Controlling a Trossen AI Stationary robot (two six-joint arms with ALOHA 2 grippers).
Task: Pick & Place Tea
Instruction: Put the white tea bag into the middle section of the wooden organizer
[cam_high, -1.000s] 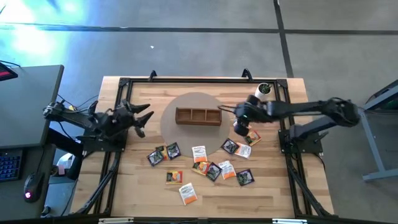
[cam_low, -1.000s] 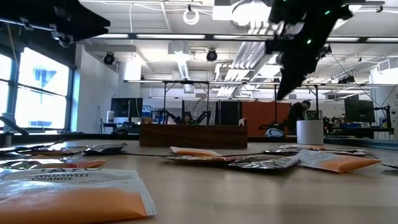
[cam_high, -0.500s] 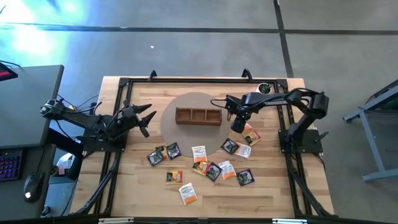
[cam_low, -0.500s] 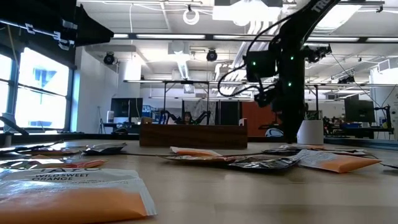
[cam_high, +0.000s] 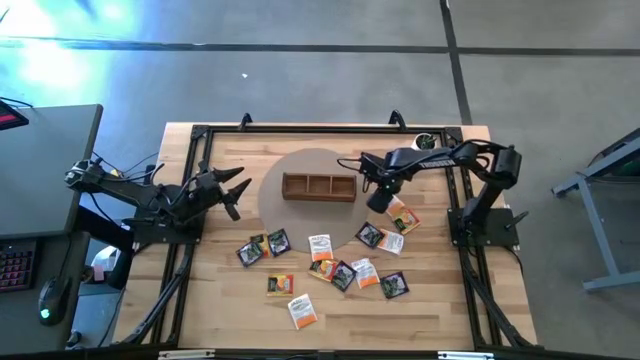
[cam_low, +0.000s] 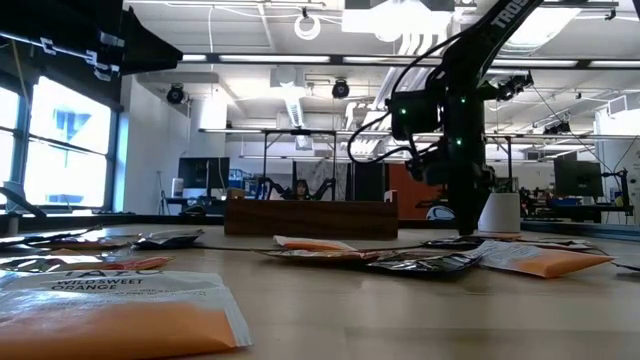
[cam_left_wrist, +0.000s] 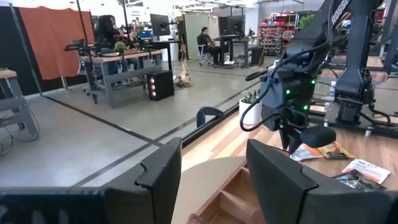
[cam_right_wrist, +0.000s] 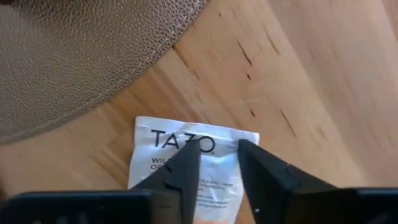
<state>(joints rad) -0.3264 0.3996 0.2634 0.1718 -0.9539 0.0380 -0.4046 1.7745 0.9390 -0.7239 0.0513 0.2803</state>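
Right tool (cam_high: 381, 200) down over a white-and-orange tea sachet (cam_right_wrist: 186, 168), left tool (cam_high: 232, 190) parked off to the side.

From the right wrist view the fingers (cam_right_wrist: 261, 177) sit a little apart right over the "TAZO" print, just inside the sachet's top edge; can't tell if they're actually touching it, and the packet's lower half is cut off behind them. It lies on bare wood just off the round brown mat (cam_right_wrist: 74, 56). In the high view that same sachet is mostly hidden under the tool, just right of the wooden tray (cam_high: 319, 187). The other sachets (cam_high: 330, 268) are scattered across the worktop (cam_high: 440, 300) nearer the front, too small to read. The left tool hangs about half open near the worktop's left side, holding nothing. The white cup (cam_low: 498, 212) stands in the back right corner.
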